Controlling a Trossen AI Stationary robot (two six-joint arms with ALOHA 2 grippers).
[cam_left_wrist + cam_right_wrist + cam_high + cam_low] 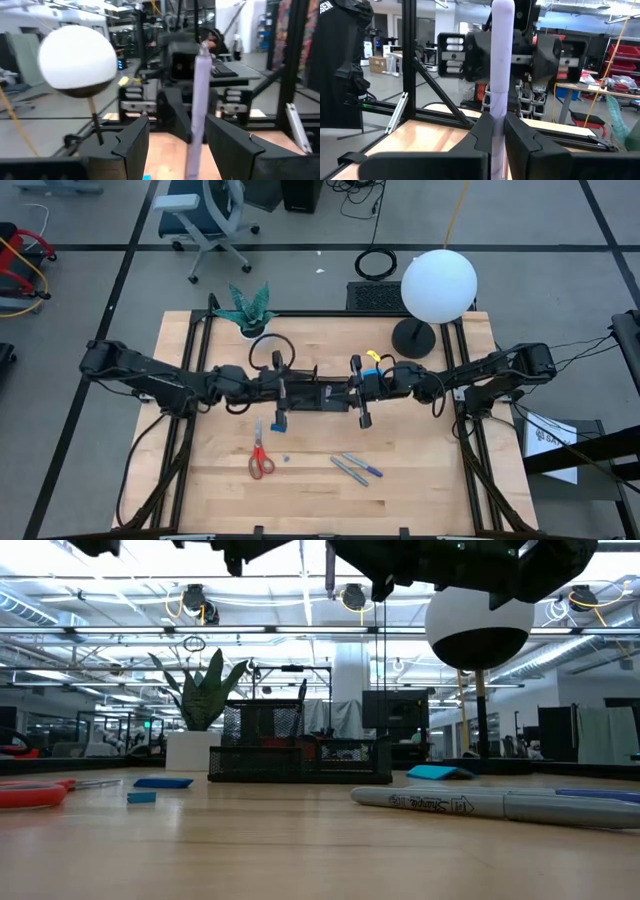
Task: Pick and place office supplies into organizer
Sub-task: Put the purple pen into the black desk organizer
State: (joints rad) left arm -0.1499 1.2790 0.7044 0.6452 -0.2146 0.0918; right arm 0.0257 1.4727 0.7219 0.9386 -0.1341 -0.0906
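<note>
Right gripper [499, 137] holds a pale purple pen [501, 75] upright above the organizer [318, 394]; left gripper [172, 142] faces it, jaws spread wide and empty.

Both grippers meet at mid-table over the black tray, close together, the pen pinched between the right fingers with its tip up. Still on the wood nearer the front edge: red-handled scissors [260, 458], a tiny blue block [286, 458], two pens [352, 468]. A blue note pad [163, 782] lies flat near the tray. Behind the tray stand the white globe lamp [438, 284] and a potted plant [246, 308], both close to the arms' working space.
</note>
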